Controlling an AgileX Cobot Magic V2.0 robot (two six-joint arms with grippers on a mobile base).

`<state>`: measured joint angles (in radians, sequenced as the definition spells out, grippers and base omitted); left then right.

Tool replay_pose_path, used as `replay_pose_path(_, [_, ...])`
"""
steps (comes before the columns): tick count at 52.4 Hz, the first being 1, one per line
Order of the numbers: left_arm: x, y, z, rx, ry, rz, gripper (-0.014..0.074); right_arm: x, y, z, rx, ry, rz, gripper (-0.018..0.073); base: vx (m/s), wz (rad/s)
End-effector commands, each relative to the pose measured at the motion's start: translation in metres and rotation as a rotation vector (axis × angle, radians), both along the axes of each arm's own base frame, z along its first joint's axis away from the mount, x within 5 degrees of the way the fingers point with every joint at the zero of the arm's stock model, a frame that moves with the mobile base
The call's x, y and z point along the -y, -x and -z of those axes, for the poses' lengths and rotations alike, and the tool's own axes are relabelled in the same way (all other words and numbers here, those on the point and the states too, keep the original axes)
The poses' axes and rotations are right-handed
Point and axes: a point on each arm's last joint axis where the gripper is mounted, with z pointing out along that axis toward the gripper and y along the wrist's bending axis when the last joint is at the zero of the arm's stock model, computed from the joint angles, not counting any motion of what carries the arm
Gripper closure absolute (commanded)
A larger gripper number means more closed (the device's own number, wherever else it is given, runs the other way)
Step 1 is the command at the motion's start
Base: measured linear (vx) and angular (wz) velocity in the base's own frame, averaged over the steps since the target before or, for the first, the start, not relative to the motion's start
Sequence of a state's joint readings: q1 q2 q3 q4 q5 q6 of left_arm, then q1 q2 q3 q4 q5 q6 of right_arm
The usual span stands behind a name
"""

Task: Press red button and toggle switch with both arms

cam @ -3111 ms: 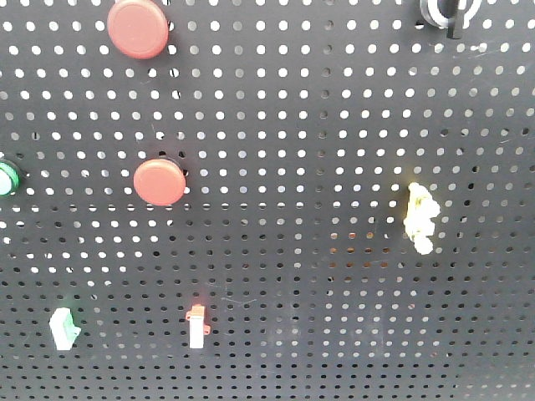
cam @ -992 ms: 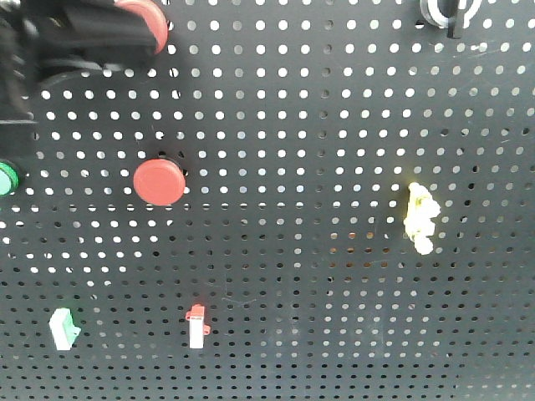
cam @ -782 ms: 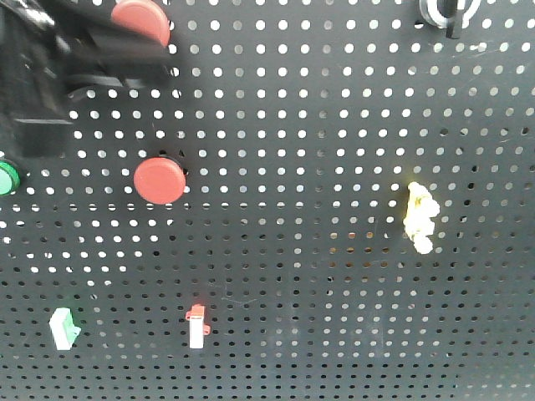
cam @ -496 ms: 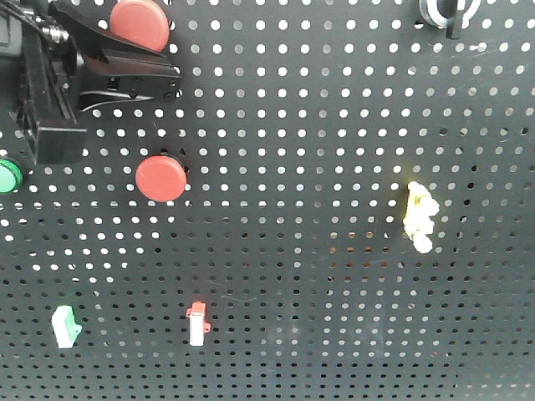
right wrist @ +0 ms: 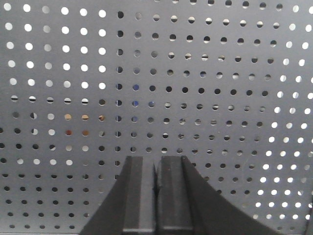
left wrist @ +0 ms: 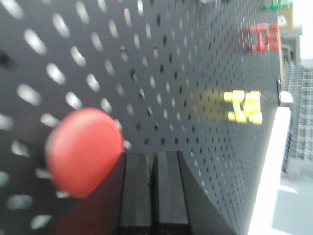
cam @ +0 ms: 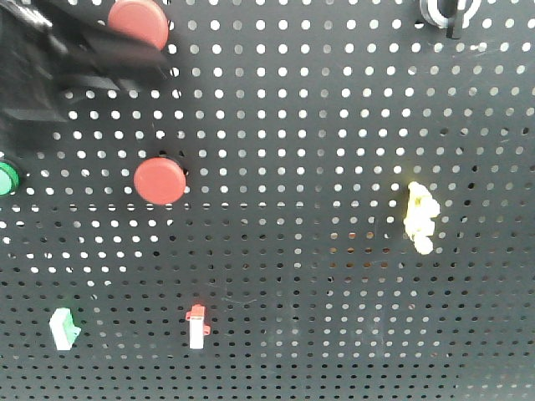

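Two red buttons sit on the black pegboard (cam: 318,125): an upper one (cam: 139,22) and a lower one (cam: 160,181). The toggle switch (cam: 446,10), with a silver ring and a black lever, is cut off by the top right edge. My left gripper (cam: 160,70) is a dark blur at top left, its tips just below and right of the upper button. In the left wrist view it (left wrist: 152,157) is shut and empty, with a blurred red button (left wrist: 83,149) just left of the fingertips. My right gripper (right wrist: 156,160) is shut and empty, facing bare pegboard (right wrist: 195,73). It is out of the front view.
A yellow clip-like piece (cam: 420,217) is on the right; it also shows in the left wrist view (left wrist: 244,105). A green button (cam: 7,177) is at the left edge. White rocker switches with a red tab (cam: 196,326) and a green tab (cam: 63,327) sit low on the board.
My left arm has come into the front view at top left and reached the upper red button. In the last half second it shifted slightly up and left and is blurred.
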<state>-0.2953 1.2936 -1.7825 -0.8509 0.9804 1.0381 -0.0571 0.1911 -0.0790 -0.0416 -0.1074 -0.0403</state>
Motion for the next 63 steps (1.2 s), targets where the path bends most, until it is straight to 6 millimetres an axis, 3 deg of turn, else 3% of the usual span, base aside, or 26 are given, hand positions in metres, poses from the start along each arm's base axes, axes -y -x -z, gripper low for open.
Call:
replay_pose_path(1, [-0.009,0.022,-0.027,0.095,0.127,-0.029,0.0595,0.000,0.000,-0.019,0.106,0.023,0.003,0.0559,0.00,0.00])
replay_pose_path(18, [-0.005,0.007,-0.021,0.076,0.129,-0.047,0.0595,0.000,0.000,-0.019,0.106,0.023,0.003,0.0559,0.00,0.00])
replay_pose_path(33, [-0.006,0.010,-0.023,0.081,0.136,-0.043,0.0595,0.000,0.000,-0.019,0.107,0.022,0.002,0.0559,0.00,0.00])
replay_pose_path(41, [-0.010,0.028,-0.030,0.107,0.134,-0.026,0.0595,0.000,0.001,-0.022,0.144,0.005,-0.001,0.0559,0.00,0.00])
replay_pose_path(53, [-0.027,0.079,-0.049,0.221,0.159,-0.032,0.0595,0.000,0.002,-0.032,0.184,-0.135,-0.027,0.0559,0.00,0.00])
replay_pose_path(63, [-0.047,0.112,-0.053,0.203,0.151,-0.172,0.0595,-0.001,0.009,-0.079,0.271,-0.153,-0.036,0.0559,0.00,0.00])
